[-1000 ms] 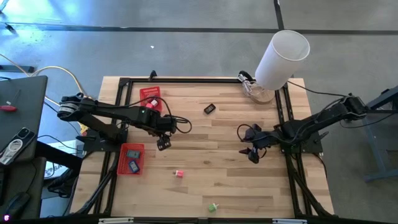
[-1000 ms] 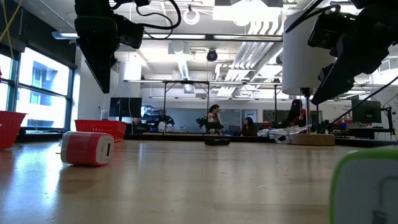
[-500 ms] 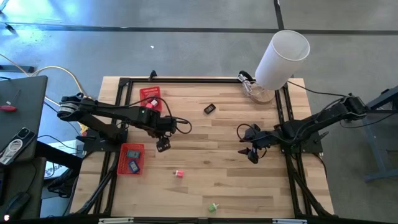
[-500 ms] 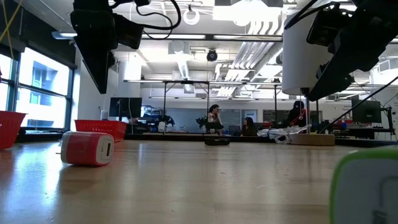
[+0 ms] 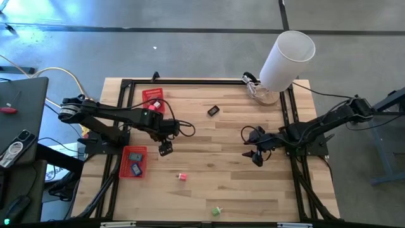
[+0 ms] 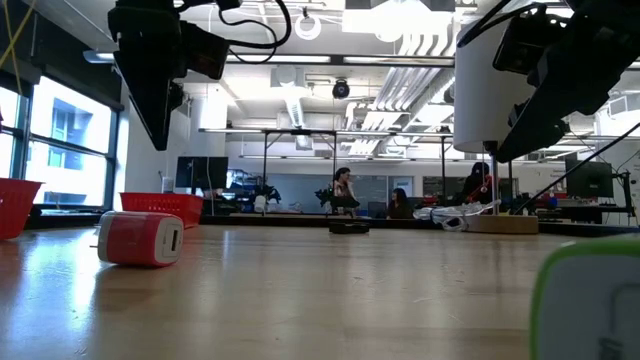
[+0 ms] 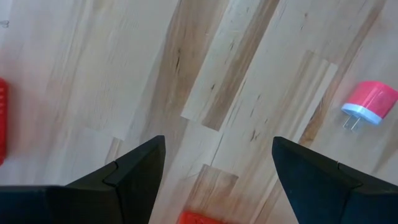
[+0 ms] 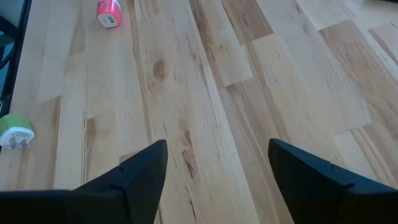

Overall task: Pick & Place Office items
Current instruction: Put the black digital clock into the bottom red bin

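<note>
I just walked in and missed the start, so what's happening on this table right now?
Two robot arms are sorting small office items into red baskets. Both hold nothing: the left tool hangs open above the table beside the near basket, the right tool open over bare wood. A pink piece, a green piece and a black piece lie loose on the table.

Even, bright ceiling light falls on the wooden table (image 5: 209, 136), shadows are soft, and the nearest green piece (image 6: 590, 300) looks blurred.
</note>
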You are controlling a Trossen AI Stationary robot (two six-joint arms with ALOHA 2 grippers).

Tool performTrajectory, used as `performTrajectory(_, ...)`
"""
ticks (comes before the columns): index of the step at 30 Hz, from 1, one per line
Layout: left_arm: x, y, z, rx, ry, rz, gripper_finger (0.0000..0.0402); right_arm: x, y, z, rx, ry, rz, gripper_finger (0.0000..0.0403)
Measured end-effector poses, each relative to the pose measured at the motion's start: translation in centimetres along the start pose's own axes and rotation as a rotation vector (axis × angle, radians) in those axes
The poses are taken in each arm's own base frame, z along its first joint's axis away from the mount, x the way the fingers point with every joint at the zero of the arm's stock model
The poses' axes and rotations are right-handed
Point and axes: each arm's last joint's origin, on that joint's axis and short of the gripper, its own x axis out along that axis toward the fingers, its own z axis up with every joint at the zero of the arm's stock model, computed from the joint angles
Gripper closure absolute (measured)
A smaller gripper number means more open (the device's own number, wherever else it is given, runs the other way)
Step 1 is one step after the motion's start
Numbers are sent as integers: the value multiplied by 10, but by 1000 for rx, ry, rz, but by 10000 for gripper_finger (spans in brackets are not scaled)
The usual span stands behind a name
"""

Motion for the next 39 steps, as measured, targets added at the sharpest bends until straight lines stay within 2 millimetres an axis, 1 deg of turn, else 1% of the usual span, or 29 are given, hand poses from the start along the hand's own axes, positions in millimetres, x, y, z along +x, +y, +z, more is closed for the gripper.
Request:
performTrajectory(7, 0, 0, 0, 0, 0, 0, 114, 0, 0, 0, 0, 0, 0, 136)
performTrajectory(13, 0, -1, -1, -23, 28, -51, 114, 0, 0, 0, 0, 0, -1, 136)
performTrajectory(23, 0, -1, -1, -23, 27, -51, 114, 0, 0, 0, 0, 1, -1, 136)
performTrajectory(27, 0, -3, -2, -13, 25, -47, 114, 0, 0, 0, -29, -5, 0, 136)
performTrajectory(33, 0, -7, -4, 26, 23, -45, 114, 0, 0, 0, -23, -6, 3, 136)
performTrajectory(36, 0, -7, -4, 47, 21, -43, 114, 0, 2, 2, 32, -13, 41, 136)
performTrajectory(39, 0, -7, -4, 49, 20, -44, 114, -2, 6, 15, -32, -130, 94, 136)
